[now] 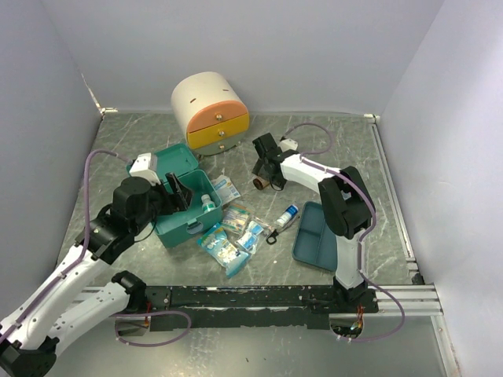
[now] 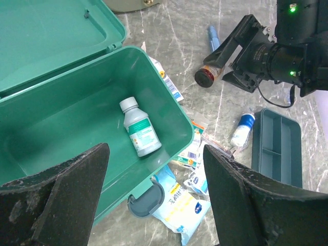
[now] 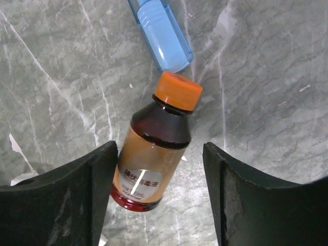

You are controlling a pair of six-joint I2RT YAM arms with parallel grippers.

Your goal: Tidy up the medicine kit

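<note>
Visitor: What do your arms look like?

Me: White shells with black joints, both bolted to the black rail (image 1: pixel 259 297). A lilac cable (image 1: pixel 88 173) loops off each, above that rail.

Visitor: And the hands?

Me: My left hand (image 1: pixel 182 192) and right hand (image 1: pixel 267 177) are matte black, fingers (image 2: pixel 56 200) broad, wedge-shaped, scuffed grey. Two green lights (image 2: pixel 292 8) glow on the right wrist.

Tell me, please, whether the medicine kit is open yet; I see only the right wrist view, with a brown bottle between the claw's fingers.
Observer: Yes. In the top view the medicine kit sits open, lid tipped back.
Operator: Thank you. Is anything inside it?
Observer: One white bottle with a green label lies on its floor; nothing else shows there.
Operator: And where is the other arm?
Observer: The left claw hangs open over the kit, holding nothing.
</note>
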